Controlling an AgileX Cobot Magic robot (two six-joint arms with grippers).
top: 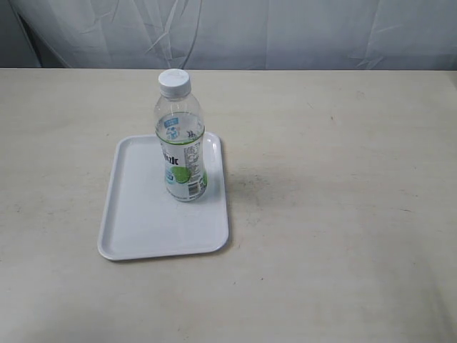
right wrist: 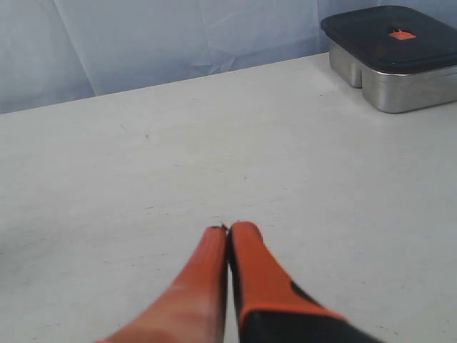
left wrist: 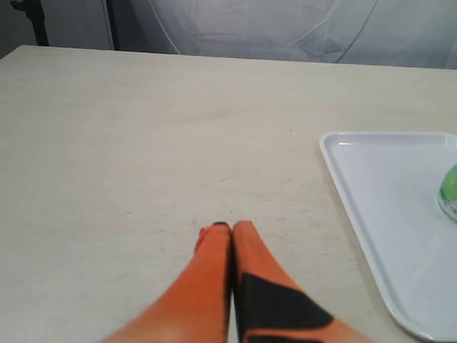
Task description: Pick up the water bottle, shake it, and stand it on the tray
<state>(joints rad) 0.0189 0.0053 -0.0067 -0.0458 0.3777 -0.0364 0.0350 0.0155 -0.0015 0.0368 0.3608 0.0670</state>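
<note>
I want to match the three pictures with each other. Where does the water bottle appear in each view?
Exterior view: the water bottle stands upright on the tray's far right part, left of the picture's middle.
Left wrist view: only a green sliver of the bottle's base shows, cut by the frame's edge, on the tray.
Right wrist view: not in it.
Shared landmark: the white tray, in the exterior and left wrist views.

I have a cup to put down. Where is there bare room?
On the tray, the left side and the near end in front of the bottle are bare. The table right of the tray is open too. Tight only by the tray's right rim, where the bottle stands.
</note>
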